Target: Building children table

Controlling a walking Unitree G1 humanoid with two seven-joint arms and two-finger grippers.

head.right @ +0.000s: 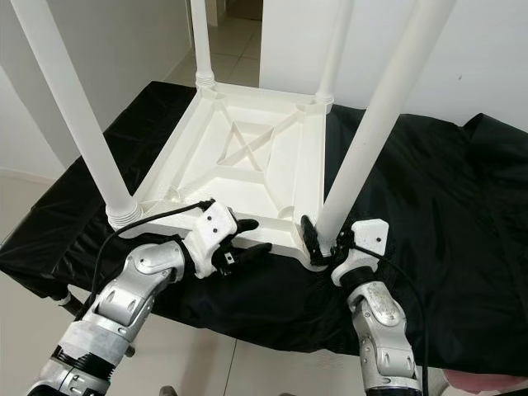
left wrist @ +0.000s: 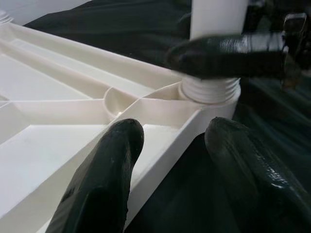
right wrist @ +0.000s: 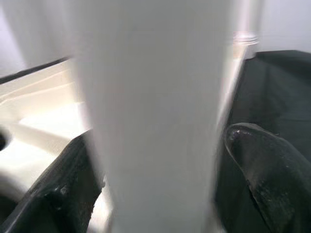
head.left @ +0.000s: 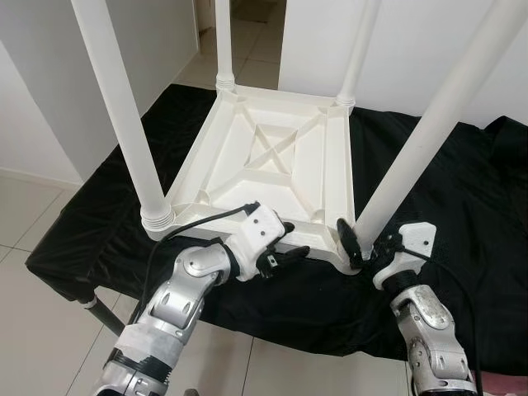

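Left eye view: a white plastic children's table [head.left: 280, 161] was seen upside down on a black cloth [head.left: 462, 206], its ribbed underside facing up and its four legs pointing upward, their long axes near vertical (slightly splayed in the picture). The near right leg [head.left: 421, 140] was screwed into the near right corner socket, and the right gripper [head.left: 360, 245] was open around its base, one finger on each side, as the right wrist view confirmed. The left gripper [head.left: 276, 245] was held at the table's near edge, its fingers [left wrist: 109, 179] parted, one over the inner tray and one outside the rim, nothing clamped. The cloth covered a low stand on a pale tiled floor [head.left: 25, 223], with white walls [head.left: 49, 74] behind.
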